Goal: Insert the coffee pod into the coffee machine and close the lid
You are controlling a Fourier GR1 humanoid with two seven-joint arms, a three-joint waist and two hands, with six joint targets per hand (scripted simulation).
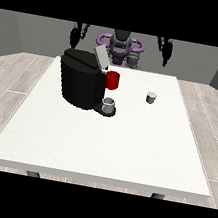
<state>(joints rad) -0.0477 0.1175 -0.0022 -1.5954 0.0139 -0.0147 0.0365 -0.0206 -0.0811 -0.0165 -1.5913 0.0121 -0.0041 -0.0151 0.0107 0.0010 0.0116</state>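
Both hands, one at the view's left [74, 36] and one at the view's right [166, 52], are held up; how their fingers lie cannot be told. The small pod [151, 97] is seen on the table [104, 146], below the hand at the view's right. The coffee machine [81, 78], lid [101, 57] up, is below the other hand.

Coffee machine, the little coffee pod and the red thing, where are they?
coffee machine [79, 83], front view, on its black front side.
coffee pod [151, 98], front view, on its grey side, alone on the table.
red thing [112, 80], front view, on its red side, right beside the machine.
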